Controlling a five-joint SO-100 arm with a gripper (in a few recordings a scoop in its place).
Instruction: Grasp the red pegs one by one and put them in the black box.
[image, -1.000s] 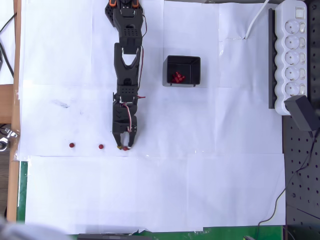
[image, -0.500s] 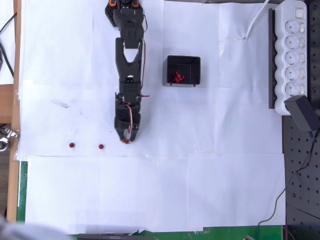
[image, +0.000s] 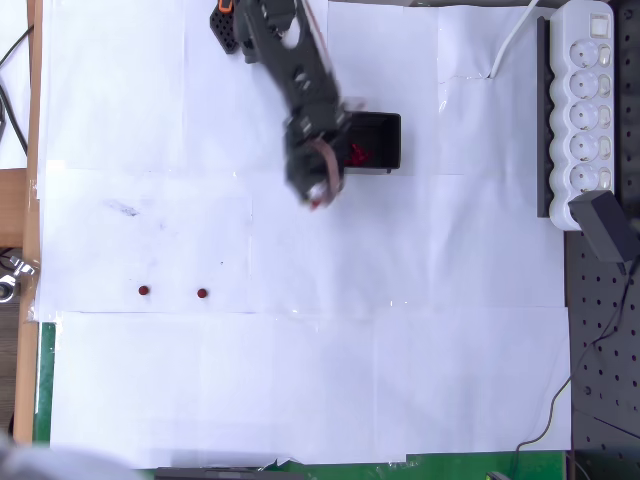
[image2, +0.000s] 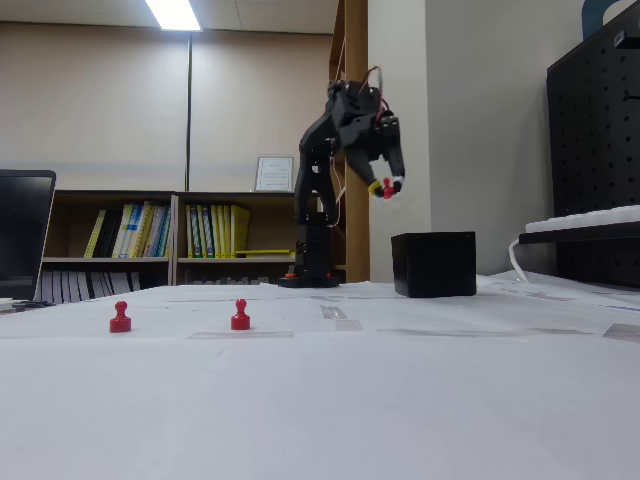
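Hovering high above the counter (image: 400, 330), my arm (image2: 318, 170) carries one red peg (image2: 387, 188) in the end effector (image2: 384, 187), whose fingers are closed on it. In the fixed view the peg hangs well above the white paper, up and to the left of the box (image2: 433, 264), clear of its rim. From overhead the end effector (image: 318, 195) is blurred with motion; I see it just beside the box's left wall (image: 375, 120), partly covering that side, with a reddish smear at its tip that I cannot read clearly.

Inside the box I can make out a small cluster of pegs (image: 356, 154) lying on the floor near the left half; their count is too small to tell.

Two more pegs stand upright on the paper, well apart from the box. Overhead they sit side by side in the lower left area, one (image: 144, 291) further left and one (image: 202, 294) to its right. The fixed view shows the same pair (image2: 120, 317) (image2: 240, 315) in the foreground, left of the arm's base (image2: 308, 278).

A white power strip (image: 590, 110) lies along the right edge overhead, away from the box. Bookshelves (image2: 180, 240) line the wall behind the counter.
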